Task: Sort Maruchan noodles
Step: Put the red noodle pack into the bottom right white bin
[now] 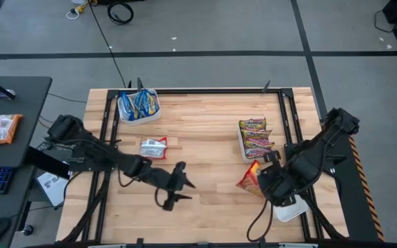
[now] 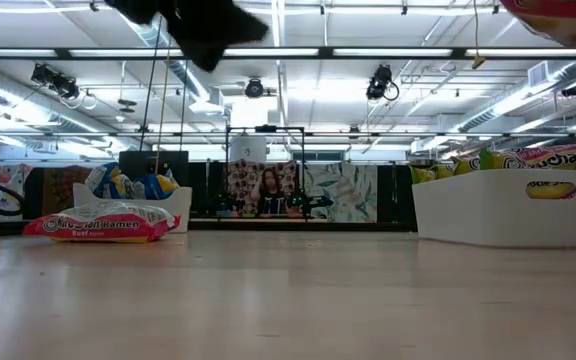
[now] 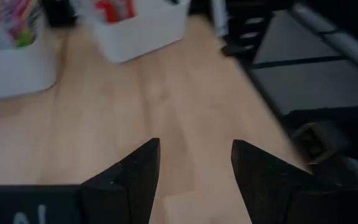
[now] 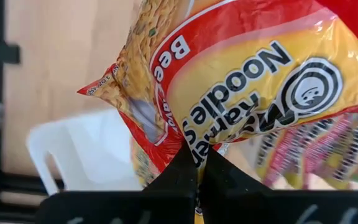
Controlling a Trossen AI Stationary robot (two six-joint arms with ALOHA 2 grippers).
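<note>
Your right gripper [image 4: 199,163] sits at the near right of the counter [image 1: 205,148], its fingers pinched tight on the edge of an orange-red noodle packet [image 1: 249,176] that hangs clear of the wood. In the right wrist view the packet [image 4: 241,81] fills most of the picture, with an empty white tray [image 4: 86,155] showing behind it; from above, that tray [image 1: 293,209] lies under the right arm by the near right corner.

Your left gripper [image 1: 182,184] hovers over bare wood near the counter's middle, fingers [image 3: 132,177] spread apart with nothing between them.

Just beyond the left gripper, a silver-white and red packet [image 1: 153,147] lies flat on the counter by itself. Beyond the right gripper, you have a white tray [image 1: 242,146] holding a row of yellow-green packets [image 1: 255,138] standing on edge. At the far left corner, another white tray [image 1: 140,117] holds the blue-yellow packets [image 1: 138,104]. In the low view the loose packet [image 2: 103,225] lies just in front of that far tray [image 2: 173,208].
</note>
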